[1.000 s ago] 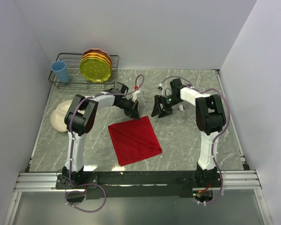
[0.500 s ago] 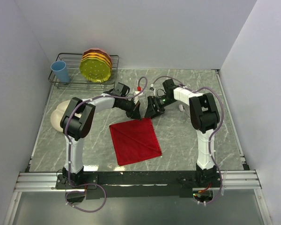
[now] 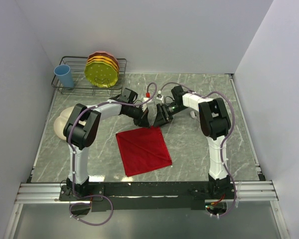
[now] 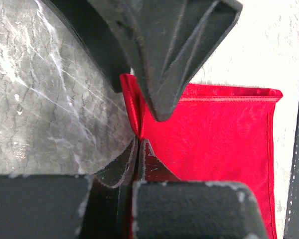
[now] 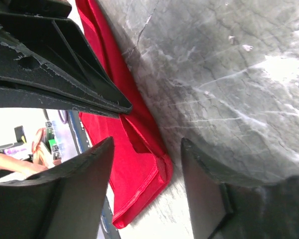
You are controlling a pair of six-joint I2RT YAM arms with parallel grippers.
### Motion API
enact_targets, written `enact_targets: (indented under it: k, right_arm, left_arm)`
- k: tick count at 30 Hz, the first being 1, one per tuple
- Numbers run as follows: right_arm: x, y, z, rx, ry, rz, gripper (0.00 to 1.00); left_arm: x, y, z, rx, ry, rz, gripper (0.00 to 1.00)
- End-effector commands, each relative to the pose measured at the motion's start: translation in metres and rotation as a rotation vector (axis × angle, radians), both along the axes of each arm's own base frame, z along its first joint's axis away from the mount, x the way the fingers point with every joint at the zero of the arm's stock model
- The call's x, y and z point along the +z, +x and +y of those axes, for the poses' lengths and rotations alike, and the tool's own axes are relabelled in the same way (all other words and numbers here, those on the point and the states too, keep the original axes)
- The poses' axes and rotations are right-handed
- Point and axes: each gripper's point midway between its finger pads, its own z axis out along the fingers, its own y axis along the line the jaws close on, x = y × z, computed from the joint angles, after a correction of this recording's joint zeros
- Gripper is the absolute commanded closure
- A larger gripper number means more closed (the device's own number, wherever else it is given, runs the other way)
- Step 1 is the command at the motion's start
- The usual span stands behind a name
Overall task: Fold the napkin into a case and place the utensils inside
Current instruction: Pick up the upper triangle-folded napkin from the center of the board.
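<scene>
Approach: right gripper (image 3: 160,115), jaws wide, has closed in just beside left gripper (image 4: 138,142), which pinches corner of bright red satin napkin (image 3: 143,149); cloth edge now inside right jaws, second grip likely next.

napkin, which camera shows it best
Top external: nearly all of the red napkin shows, lying on the table. The left wrist view shows one corner pinched in the left gripper; the right wrist view shows the edge and part of the body.

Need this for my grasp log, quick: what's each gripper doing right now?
Left gripper: shut, pinching a corner of the napkin.
Right gripper: open, holding nothing, fingers either side of the napkin's edge.
</scene>
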Motion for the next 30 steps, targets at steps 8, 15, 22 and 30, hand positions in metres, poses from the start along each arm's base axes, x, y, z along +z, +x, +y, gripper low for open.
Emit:
enact_targets:
  k: [8,15,22,30]
  right_arm:
    - [0.011,-0.003,0.005,0.045,0.013,-0.081,0.66]
    - [0.017,-0.005,0.007,0.051,0.006,-0.123,1.0]
    - [0.044,-0.009,0.006,0.079,-0.001,-0.272,1.0]
    - [0.067,-0.021,0.004,0.131,0.002,-0.4,1.0]
  left_arm:
    - [0.026,-0.002,-0.008,-0.051,-0.078,-0.054,0.97]
    - [0.035,0.002,0.0,-0.009,-0.088,-0.038,0.67]
    - [0.039,0.005,0.074,0.079,-0.029,0.004,0.42]
    - [0.002,-0.013,0.114,0.037,0.085,0.105,0.36]
